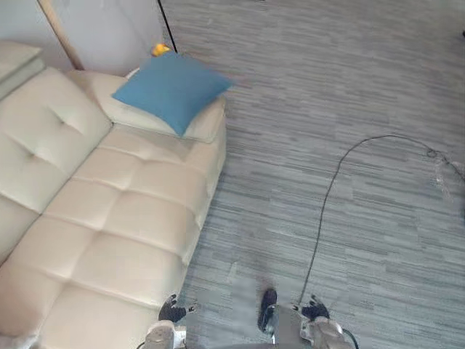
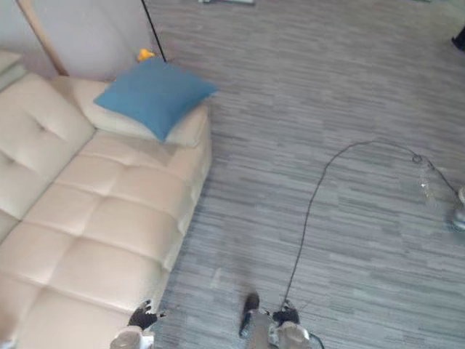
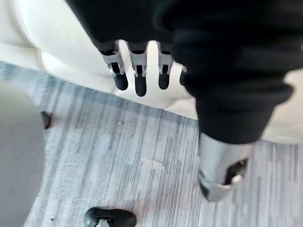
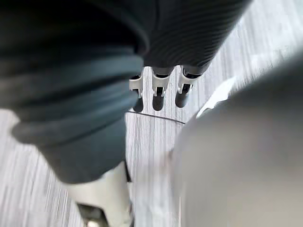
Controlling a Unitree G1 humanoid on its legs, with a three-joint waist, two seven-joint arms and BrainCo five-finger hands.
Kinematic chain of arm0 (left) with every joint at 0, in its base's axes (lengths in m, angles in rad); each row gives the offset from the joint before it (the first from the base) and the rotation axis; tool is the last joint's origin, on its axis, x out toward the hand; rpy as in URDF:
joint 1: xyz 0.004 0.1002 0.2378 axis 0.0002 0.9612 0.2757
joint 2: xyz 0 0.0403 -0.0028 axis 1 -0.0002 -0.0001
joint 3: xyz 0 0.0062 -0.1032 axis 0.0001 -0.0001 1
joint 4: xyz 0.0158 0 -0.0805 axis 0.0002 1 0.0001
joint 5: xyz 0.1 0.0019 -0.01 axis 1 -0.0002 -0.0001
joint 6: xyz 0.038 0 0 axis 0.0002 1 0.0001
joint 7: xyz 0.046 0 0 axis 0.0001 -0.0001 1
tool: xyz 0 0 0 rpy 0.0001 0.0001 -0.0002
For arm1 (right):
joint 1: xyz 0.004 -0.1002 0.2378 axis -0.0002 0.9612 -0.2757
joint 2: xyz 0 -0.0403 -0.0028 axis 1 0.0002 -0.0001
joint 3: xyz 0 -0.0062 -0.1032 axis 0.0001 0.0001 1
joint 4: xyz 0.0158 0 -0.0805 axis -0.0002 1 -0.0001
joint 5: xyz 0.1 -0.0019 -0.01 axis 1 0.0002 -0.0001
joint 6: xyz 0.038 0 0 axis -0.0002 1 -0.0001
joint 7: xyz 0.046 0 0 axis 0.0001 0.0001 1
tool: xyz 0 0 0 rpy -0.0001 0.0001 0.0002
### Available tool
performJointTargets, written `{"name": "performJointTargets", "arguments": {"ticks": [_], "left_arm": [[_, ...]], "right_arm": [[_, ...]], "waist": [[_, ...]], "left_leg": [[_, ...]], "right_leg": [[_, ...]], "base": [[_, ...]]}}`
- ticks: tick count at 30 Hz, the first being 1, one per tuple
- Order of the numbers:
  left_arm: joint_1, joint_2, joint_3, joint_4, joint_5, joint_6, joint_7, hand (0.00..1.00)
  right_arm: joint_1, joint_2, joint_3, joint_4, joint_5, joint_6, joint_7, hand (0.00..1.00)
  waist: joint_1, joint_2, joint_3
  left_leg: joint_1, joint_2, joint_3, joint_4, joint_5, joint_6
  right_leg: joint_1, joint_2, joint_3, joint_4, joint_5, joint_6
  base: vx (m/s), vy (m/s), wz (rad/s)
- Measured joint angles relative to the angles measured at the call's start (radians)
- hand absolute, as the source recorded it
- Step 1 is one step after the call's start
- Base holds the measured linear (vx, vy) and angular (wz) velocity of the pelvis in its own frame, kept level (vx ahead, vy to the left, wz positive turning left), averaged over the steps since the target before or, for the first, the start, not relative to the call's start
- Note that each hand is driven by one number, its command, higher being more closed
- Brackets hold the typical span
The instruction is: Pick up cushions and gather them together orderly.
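A blue cushion (image 1: 171, 89) lies tilted at the far end of the cream sofa (image 1: 123, 218), over the armrest. My left hand (image 1: 171, 311) hangs low by the sofa's front corner, its fingers (image 3: 139, 71) straight and holding nothing. Low over the carpet, my right hand (image 1: 315, 310) also has relaxed fingers (image 4: 158, 91) with nothing in them. Both hands are far from the cushion.
Grey striped carpet (image 1: 349, 109) spreads to the right of the sofa. A small yellow object (image 1: 159, 49) sits behind the blue cushion by a wall. A wooden pole (image 1: 62, 36) leans behind the sofa's back.
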Motion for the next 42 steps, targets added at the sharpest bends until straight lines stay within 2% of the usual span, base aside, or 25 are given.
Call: {"name": "performJointTargets", "arguments": {"ticks": [1, 2, 3, 5, 8, 10, 11, 12, 13, 14, 15, 16, 17, 19, 21, 24, 28, 30, 33, 34, 36, 38, 39, 41, 42], "left_arm": [[0.0, -0.007, 0.007, 0.001, 0.0, 0.0, 0.001, 0.0], [0.004, -0.027, 0.041, -0.004, -0.006, -0.001, -0.001, 0.0], [0.002, -0.027, 0.052, -0.02, -0.005, -0.005, -0.002, 0.0], [0.002, -0.018, 0.05, -0.049, -0.005, -0.017, -0.005, 0.0], [0.001, -0.021, 0.037, -0.08, -0.004, -0.026, -0.007, 0.0], [-0.006, -0.032, 0.038, -0.091, -0.004, -0.025, -0.006, 0.0], [-0.009, -0.035, 0.04, -0.091, -0.004, -0.025, -0.007, 0.0], [-0.009, -0.039, 0.042, -0.09, -0.004, -0.025, -0.007, 0.0], [-0.01, -0.04, 0.043, -0.09, -0.004, -0.025, -0.007, 0.0], [-0.016, -0.039, 0.041, -0.088, -0.002, -0.025, -0.007, 0.0], [-0.023, -0.026, 0.042, -0.085, -0.001, -0.023, -0.011, 0.0], [-0.023, -0.017, 0.042, -0.085, -0.001, -0.021, -0.012, 0.0], [-0.023, -0.013, 0.042, -0.085, -0.001, -0.019, -0.012, 0.0], [-0.021, -0.012, 0.038, -0.081, -0.001, -0.017, -0.012, 0.0], [-0.023, -0.007, 0.015, -0.081, -0.003, -0.012, -0.012, 0.0], [-0.024, -0.011, -0.018, -0.076, -0.004, -0.004, -0.012, 0.0], [-0.028, -0.018, -0.015, -0.076, -0.005, -0.004, -0.004, 0.0], [-0.031, -0.013, -0.018, -0.06, -0.005, -0.004, -0.003, 0.0], [-0.018, -0.009, -0.017, -0.037, -0.004, -0.004, -0.003, 0.0], [-0.016, -0.022, -0.013, -0.025, -0.004, -0.006, -0.002, 0.0], [-0.008, -0.038, 0.005, -0.024, -0.005, -0.006, -0.001, 0.0], [-0.007, -0.061, 0.059, -0.039, -0.006, -0.004, -0.003, 0.0], [-0.004, -0.064, 0.075, -0.065, -0.014, -0.004, -0.003, 0.0], [-0.012, -0.052, 0.069, -0.086, -0.023, -0.006, -0.004, 0.0], [-0.019, -0.047, 0.058, -0.099, -0.023, -0.007, -0.004, 0.0]], "right_arm": [[0.0, -0.004, -0.001, 0.0, 0.0, -0.001, -0.001, 0.0], [0.0, -0.003, 0.001, -0.001, 0.002, 0.002, -0.001, 0.0], [0.003, 0.002, 0.006, 0.0, 0.001, 0.005, -0.003, 0.0], [0.0, 0.013, 0.031, 0.003, 0.001, 0.005, -0.006, 0.0], [-0.009, 0.026, 0.027, 0.002, 0.003, 0.004, -0.011, 0.0], [-0.021, 0.025, 0.02, -0.005, 0.003, 0.004, -0.017, 0.0], [-0.025, 0.028, 0.018, -0.006, 0.003, 0.004, -0.018, 0.0], [-0.029, 0.032, 0.011, -0.007, 0.003, 0.004, -0.02, 0.0], [-0.029, 0.038, 0.01, -0.007, 0.003, 0.004, -0.02, 0.0], [-0.029, 0.048, 0.009, -0.007, 0.002, 0.004, -0.021, 0.0], [-0.025, 0.062, 0.009, -0.007, 0.002, 0.004, -0.019, 0.0], [-0.022, 0.077, 0.009, -0.015, 0.002, 0.003, -0.018, 0.0], [-0.016, 0.083, 0.009, -0.019, 0.001, 0.003, -0.018, 0.0], [0.008, 0.09, 0.003, -0.018, 0.0, 0.003, -0.008, 0.0], [0.049, 0.094, 0.003, -0.048, 0.001, 0.004, -0.007, 0.0], [0.059, 0.086, -0.012, -0.086, 0.001, -0.004, -0.006, 0.0], [0.048, 0.095, -0.02, -0.084, 0.001, -0.004, -0.005, 0.0], [0.021, 0.087, -0.032, -0.06, 0.001, -0.003, -0.005, 0.0], [0.023, 0.073, -0.043, -0.042, 0.001, 0.0, -0.006, 0.0], [0.026, 0.053, -0.05, -0.03, 0.001, 0.004, -0.005, 0.0], [0.022, 0.042, -0.048, -0.026, 0.002, 0.004, -0.006, 0.0], [0.025, 0.043, -0.042, -0.042, 0.003, 0.004, -0.008, 0.0], [0.026, 0.045, -0.024, -0.045, 0.004, 0.005, -0.009, 0.0], [0.023, 0.056, 0.002, -0.045, 0.011, 0.004, -0.011, 0.0], [0.023, 0.066, -0.005, -0.047, 0.023, 0.004, -0.015, 0.0]], "waist": [[-0.001, 0.012, 0.001], [0.0, 0.03, 0.016], [0.007, 0.03, 0.033], [0.021, 0.009, 0.055], [0.033, 0.002, 0.055], [0.049, 0.006, 0.055], [0.06, 0.005, 0.057], [0.068, 0.006, 0.056], [0.078, 0.005, 0.056], [0.087, -0.006, 0.048], [0.088, -0.037, 0.049], [0.088, -0.058, 0.041], [0.089, -0.064, 0.039], [0.092, -0.067, 0.036], [0.072, -0.074, 0.034], [0.046, -0.066, 0.035], [0.042, -0.056, 0.033], [0.024, -0.054, 0.035], [-0.006, -0.067, 0.03], [-0.002, -0.029, 0.018], [0.006, -0.005, 0.009], [-0.001, 0.024, 0.01], [0.016, 0.02, 0.022], [0.036, 0.011, 0.035], [0.042, -0.016, 0.043]], "left_leg": [[-0.052, 0.012, -0.027, 0.106, 0.029, -0.014], [-0.158, 0.037, -0.066, 0.338, 0.144, -0.009], [-0.241, 0.057, -0.064, 0.52, 0.126, -0.017], [-0.329, 0.036, -0.02, 0.62, 0.068, -0.01], [-0.428, -0.029, 0.083, 0.432, 0.021, 0.021], [-0.453, -0.104, 0.118, 0.092, 0.046, 0.03], [-0.45, -0.136, 0.118, -0.055, 0.097, 0.028], [-0.434, -0.161, 0.121, -0.235, 0.203, 0.027], [-0.422, -0.16, 0.136, -0.261, 0.265, 0.028], [-0.39, -0.161, 0.181, -0.276, 0.339, 0.073], [-0.378, -0.184, 0.195, -0.273, 0.31, 0.104], [-0.377, -0.203, 0.193, -0.248, 0.279, 0.139], [-0.369, -0.21, 0.196, -0.23, 0.261, 0.142], [-0.3, -0.221, 0.191, -0.196, 0.173, 0.142], [-0.212, -0.251, 0.148, -0.198, 0.134, 0.148], [-0.071, -0.26, 0.1, -0.239, 0.11, 0.141], [0.029, -0.217, 0.038, -0.288, 0.065, 0.121], [0.047, -0.186, -0.01, -0.286, 0.016, 0.107], [0.089, -0.178, -0.096, -0.258, -0.047, 0.068], [0.089, -0.147, -0.122, -0.217, -0.056, 0.059], [0.038, -0.127, -0.14, -0.1, -0.056, 0.058], [-0.14, -0.098, -0.123, 0.283, 0.017, -0.008], [-0.24, -0.055, -0.099, 0.493, 0.095, -0.016], [-0.322, 0.004, 0.001, 0.614, 0.054, 0.0], [-0.366, 0.011, 0.061, 0.582, 0.037, 0.014]], "right_leg": [[0.014, 0.016, -0.01, -0.008, -0.013, -0.008], [0.071, 0.052, -0.02, -0.046, -0.03, -0.027], [0.144, 0.087, -0.026, -0.094, -0.045, -0.053], [0.26, 0.099, -0.025, -0.151, -0.06, -0.078], [0.367, 0.102, -0.026, -0.254, -0.054, -0.061], [0.426, 0.102, -0.017, -0.318, -0.054, -0.046], [0.451, 0.101, -0.011, -0.341, -0.059, -0.036], [0.487, 0.103, -0.006, -0.362, -0.078, -0.014], [0.506, 0.105, 0.004, -0.369, -0.092, -0.006], [0.531, 0.093, 0.021, -0.374, -0.114, 0.015], [0.54, 0.066, 0.024, -0.369, -0.125, 0.028], [0.536, 0.044, 0.03, -0.341, -0.129, 0.036], [0.534, 0.032, 0.035, -0.302, -0.136, 0.048], [0.426, -0.015, 0.068, 0.071, -0.153, 0.123], [0.288, -0.07, 0.082, 0.462, -0.109, 0.2], [0.189, -0.125, 0.029, 0.584, -0.149, 0.147], [0.096, -0.114, -0.03, 0.292, -0.172, 0.103], [0.047, -0.046, 0.055, 0.003, -0.084, 0.1], [0.063, -0.017, 0.159, -0.109, 0.103, 0.073], [0.059, -0.002, 0.126, -0.045, 0.042, 0.047], [0.071, 0.007, 0.093, -0.02, -0.007, 0.029], [0.138, 0.033, 0.029, -0.029, -0.061, -0.001], [0.203, 0.052, 0.0, -0.06, -0.079, -0.023], [0.313, 0.064, -0.026, -0.112, -0.092, -0.039], [0.371, 0.053, -0.057, -0.161, -0.092, -0.038]], "base": [[0.44, -0.304, -0.07], [0.46, -0.264, -0.03], [0.46, -0.231, -0.08], [0.43, -0.168, -0.08], [0.38, -0.104, -0.03], [0.43, 0.006, -0.06], [0.47, 0.071, -0.1], [0.56, 0.115, -0.17], [0.59, 0.122, -0.26], [0.5, 0.098, -0.25], [0.51, 0.077, -0.19], [0.4, 0.074, -0.03], [0.52, 0.112, 0.01], [0.6, 0.17, 0.05], [0.51, 0.115, 0.52], [0.48, 0.058, 0.76], [0.43, -0.058, 0.45], [0.43, -0.203, 0.56], [0.49, -0.327, 0.8], [0.46, -0.34, 0.57], [0.45, -0.313, 0.45], [0.42, -0.3, 0.69], [0.48, -0.254, 0.39], [0.4, -0.194, 0.34], [0.26, -0.141, 0.42]]}}
